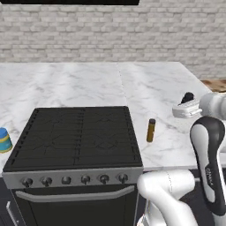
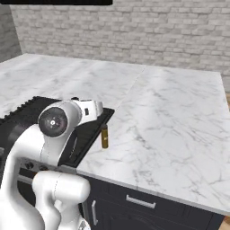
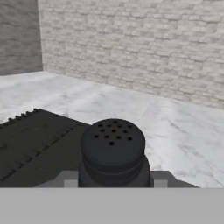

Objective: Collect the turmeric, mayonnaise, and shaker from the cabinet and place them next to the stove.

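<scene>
Black shaker point(image 3: 113, 151), perforated rounded top facing the hand camera, clamped between the jaws of the gripper point(image 3: 113, 183), which close narrowly on its body. In the left base view the gripper point(image 1: 189, 106) holds the shaker point(image 1: 188, 96) above the marble counter point(image 1: 167, 88), to the right of the stove point(image 1: 75, 137). Turmeric bottle point(image 1: 151, 130) stands upright on the counter just beside the stove's right edge, between stove and gripper; seen also from the right point(image 2: 104, 136). Mayonnaise jar point(image 1: 4, 140) stands on the counter at the stove's left side. Brick wall point(image 1: 132, 31) rises behind the stove; a dark drawer point(image 2: 141, 202) lies under the counter.
</scene>
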Available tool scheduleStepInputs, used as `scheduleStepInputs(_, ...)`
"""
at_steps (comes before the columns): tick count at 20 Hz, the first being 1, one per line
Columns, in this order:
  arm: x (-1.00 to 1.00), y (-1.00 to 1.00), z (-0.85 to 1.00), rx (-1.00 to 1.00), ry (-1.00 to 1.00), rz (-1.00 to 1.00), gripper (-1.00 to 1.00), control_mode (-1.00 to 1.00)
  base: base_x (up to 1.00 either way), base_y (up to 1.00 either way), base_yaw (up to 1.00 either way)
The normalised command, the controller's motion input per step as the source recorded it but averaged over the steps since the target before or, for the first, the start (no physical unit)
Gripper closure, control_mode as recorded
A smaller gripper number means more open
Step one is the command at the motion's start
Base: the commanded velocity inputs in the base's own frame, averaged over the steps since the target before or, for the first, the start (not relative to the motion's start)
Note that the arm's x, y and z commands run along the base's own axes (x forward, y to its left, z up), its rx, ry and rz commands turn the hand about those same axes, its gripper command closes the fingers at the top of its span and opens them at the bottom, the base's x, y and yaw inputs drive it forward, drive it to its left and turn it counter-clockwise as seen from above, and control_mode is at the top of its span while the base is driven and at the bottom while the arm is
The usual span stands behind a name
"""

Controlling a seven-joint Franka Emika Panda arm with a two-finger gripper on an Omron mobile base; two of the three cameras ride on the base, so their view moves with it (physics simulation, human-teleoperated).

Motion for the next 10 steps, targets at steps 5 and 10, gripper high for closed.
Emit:
scheduleStepInputs(5,-0.22,-0.48,-0.67,0.01,-0.1,0.22,1.0,-1.0,0.0,0.0,0.0)
scheduleStepInputs(10,-0.01,-0.26,-0.75,0.0,-0.01,0.28,1.0,-1.0,0.0,0.0,0.0)
